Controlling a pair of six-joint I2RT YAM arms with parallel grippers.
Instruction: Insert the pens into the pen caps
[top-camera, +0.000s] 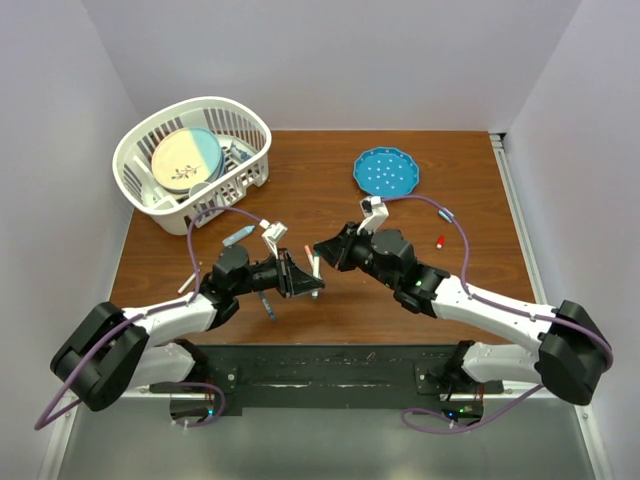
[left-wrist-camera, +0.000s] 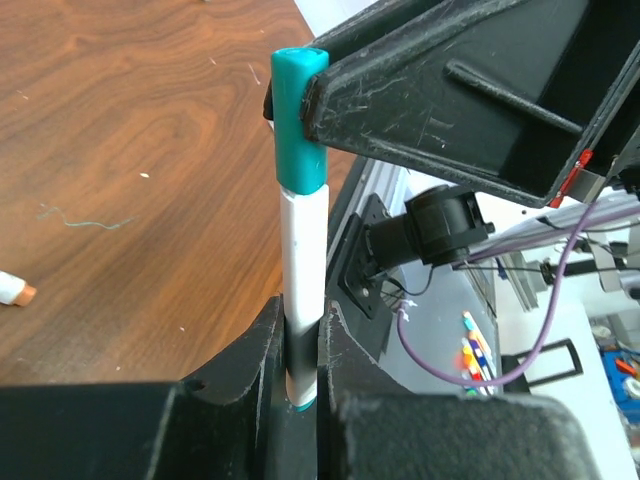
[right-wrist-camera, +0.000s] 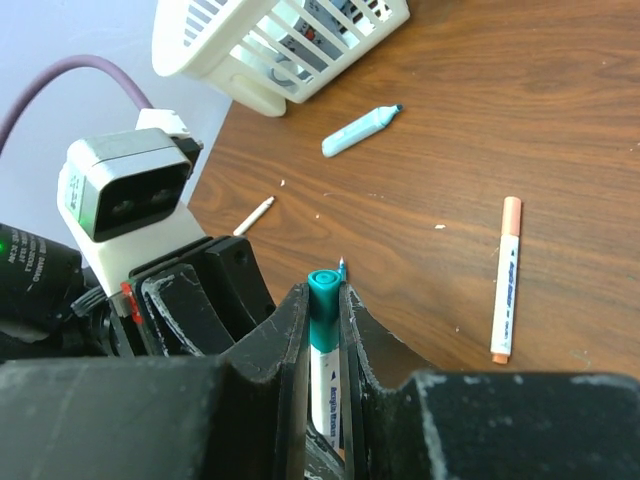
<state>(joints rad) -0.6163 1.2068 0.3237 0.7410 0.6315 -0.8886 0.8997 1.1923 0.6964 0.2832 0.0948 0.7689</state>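
A white-barrelled pen (left-wrist-camera: 302, 250) with a teal pen cap (left-wrist-camera: 298, 130) on its end is held between both grippers above the table. My left gripper (left-wrist-camera: 303, 350) is shut on the barrel's lower end. My right gripper (right-wrist-camera: 324, 305) is shut on the teal cap (right-wrist-camera: 322, 300), with the barrel (right-wrist-camera: 330, 390) running down between its fingers. From above, the pen (top-camera: 316, 268) spans the left gripper (top-camera: 308, 280) and the right gripper (top-camera: 325, 252). Loose on the table lie a salmon-ended pen (right-wrist-camera: 507, 280), a thick light blue pen (right-wrist-camera: 360, 132), a thin white pen (right-wrist-camera: 253, 215) and a red cap (top-camera: 440, 240).
A white basket (top-camera: 262, 150) holding dishes stands at the back left. A blue plate (top-camera: 386, 171) lies at the back centre-right. A dark pen (top-camera: 265, 303) lies under the left arm, and a white pen with an orange end (left-wrist-camera: 12, 290) lies right of it.
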